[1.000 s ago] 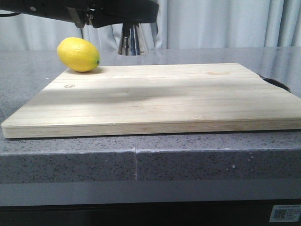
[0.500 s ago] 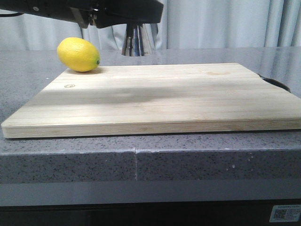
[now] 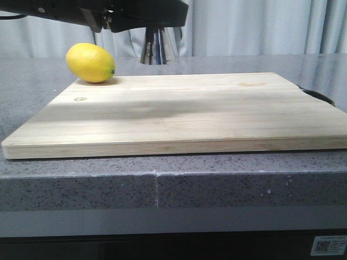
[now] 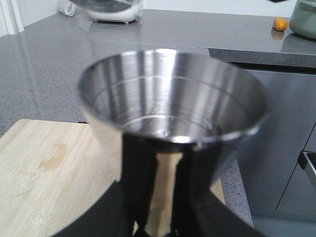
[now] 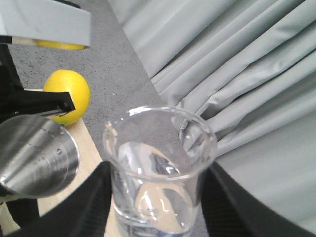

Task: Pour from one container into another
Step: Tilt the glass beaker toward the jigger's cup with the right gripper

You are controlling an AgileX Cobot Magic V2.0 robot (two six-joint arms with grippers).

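Note:
The steel jigger fills the left wrist view, cup mouth up, over the wooden board. My left gripper is shut on its narrow waist. In the right wrist view the clear glass beaker is tipped toward the jigger between the black fingers of my right gripper, which is shut on it. There the jigger hangs below the beaker's mouth. In the front view only the jigger's lower part shows under a black arm, above the board's far edge.
A yellow lemon lies at the far left corner of the cutting board, close to the held jigger, and also shows as the lemon in the right wrist view. Grey curtains hang behind the stone counter.
In the front view the black arm and the jigger under it have shifted slightly right since one second ago. Over the last half second they have held still.

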